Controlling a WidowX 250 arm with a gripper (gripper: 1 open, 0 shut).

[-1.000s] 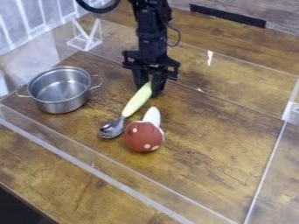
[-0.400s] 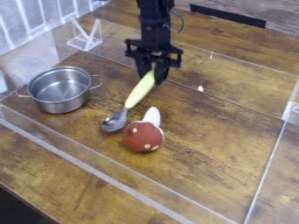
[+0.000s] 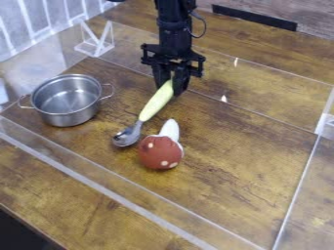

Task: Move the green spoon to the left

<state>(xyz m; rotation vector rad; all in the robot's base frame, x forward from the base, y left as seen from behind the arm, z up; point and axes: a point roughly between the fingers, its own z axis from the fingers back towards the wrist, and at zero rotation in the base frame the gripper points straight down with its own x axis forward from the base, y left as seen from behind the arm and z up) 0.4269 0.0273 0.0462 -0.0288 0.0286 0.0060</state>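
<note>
Camera view from the front: the hand [image 3: 171, 86] points straight down from the black arm, its fingers closed on the upper end of the green spoon [image 3: 148, 112]. That spoon hangs tilted, its pale yellow-green handle running down and to the left from the grip, while its silver bowl rests low on the wooden surface [image 3: 248, 166], or just above it (hard to tell which). Just right of the bowl lies a red-and-white mushroom toy [image 3: 162, 148], its white stem close beside the spoon's handle. Well to the left stands a small steel pot [image 3: 68, 100], upright. A clear plastic stand [image 3: 96, 39] sits at the back left, and low transparent walls [image 3: 117, 200] ring the work area.
</note>
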